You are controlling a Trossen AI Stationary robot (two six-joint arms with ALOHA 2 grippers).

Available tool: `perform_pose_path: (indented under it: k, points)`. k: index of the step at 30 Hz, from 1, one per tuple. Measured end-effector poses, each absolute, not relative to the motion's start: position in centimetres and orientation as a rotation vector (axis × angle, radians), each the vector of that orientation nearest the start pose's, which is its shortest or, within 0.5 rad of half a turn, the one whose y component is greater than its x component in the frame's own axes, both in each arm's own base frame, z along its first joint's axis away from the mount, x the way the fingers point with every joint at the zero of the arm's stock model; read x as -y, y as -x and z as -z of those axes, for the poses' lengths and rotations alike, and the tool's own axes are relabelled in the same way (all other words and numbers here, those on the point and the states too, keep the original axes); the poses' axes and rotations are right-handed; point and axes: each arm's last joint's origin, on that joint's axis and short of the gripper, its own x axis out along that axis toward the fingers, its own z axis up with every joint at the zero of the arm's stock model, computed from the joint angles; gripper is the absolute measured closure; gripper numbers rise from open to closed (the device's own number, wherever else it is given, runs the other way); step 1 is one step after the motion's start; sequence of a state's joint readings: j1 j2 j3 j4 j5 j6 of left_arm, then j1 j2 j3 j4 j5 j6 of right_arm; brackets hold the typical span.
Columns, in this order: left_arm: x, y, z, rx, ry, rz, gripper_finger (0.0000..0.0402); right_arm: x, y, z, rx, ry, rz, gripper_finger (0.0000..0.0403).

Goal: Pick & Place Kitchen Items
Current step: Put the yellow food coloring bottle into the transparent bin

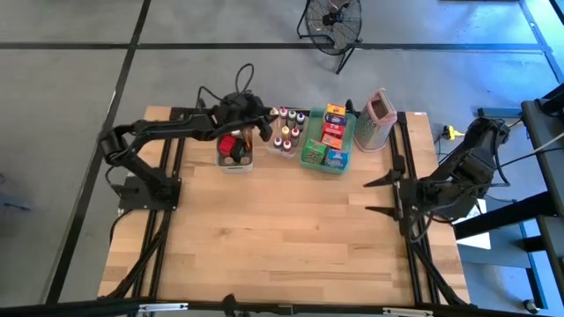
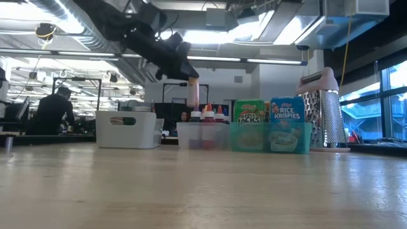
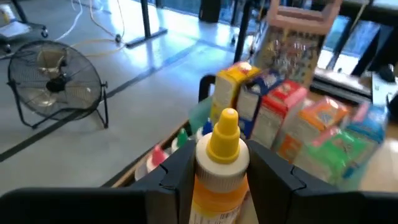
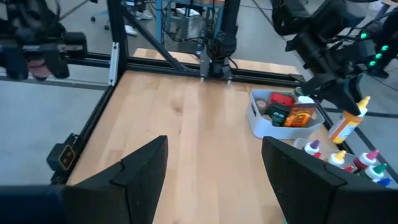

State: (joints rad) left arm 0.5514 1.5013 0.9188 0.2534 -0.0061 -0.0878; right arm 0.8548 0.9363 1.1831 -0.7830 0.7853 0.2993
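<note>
Reaching over the far edge of the tabletop (image 1: pixel 264 229), our left gripper (image 3: pixel 214 177) is clamped on a small bottle (image 3: pixel 219 165) with a yellow cap, holding it upright in the air. In the low view the bottle hangs just above the clear bin (image 2: pixel 202 135) of other tiny bottles, not touching them. From above, the gripper sits between the white bin (image 1: pixel 235 151) and that clear bin.

Starting at the left, we see the white bin holding a few small jars and boxes, a red one among them. Just beside it to the right stands the clear bin with its coloured-cap bottles (image 1: pixel 288 128). Next comes the green tray (image 1: pixel 310 158), packed with small food boxes (image 1: pixel 332 123): yellow, red, green and blue. The grater (image 1: pixel 376 120) stands upright just right of the tray.

At the right edge of the tabletop our right gripper (image 1: pixel 381 196) waits with its fingers spread wide and nothing between them, pointing inward over bare wood, well apart from the bins.
</note>
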Motion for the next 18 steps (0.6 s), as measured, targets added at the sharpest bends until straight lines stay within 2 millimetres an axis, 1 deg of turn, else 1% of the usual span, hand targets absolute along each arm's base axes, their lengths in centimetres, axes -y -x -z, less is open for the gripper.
perform_pose_path:
  k: [2, 6, 10, 18]
  points:
    - [-17.6, -28.6, -24.7, -0.279, 0.173, -0.57, 0.0287, -10.8, -12.3, -38.9, -0.37, 0.094, -0.006, 0.0139]
    - [-18.2, -29.0, -23.3, -0.314, 0.178, -0.615, 0.0287, -10.9, -12.4, -38.9, -0.38, 0.071, -0.021, 0.0139]
    - [-19.0, -29.3, -22.7, -0.288, 0.177, -0.628, 0.0287, -11.0, -12.4, -38.8, -0.384, 0.045, -0.028, 0.0139]
    - [-19.7, -30.4, -19.7, -0.333, 0.217, -0.611, 0.0287, -11.0, -12.5, -38.9, -0.376, 0.019, -0.025, 0.0139]
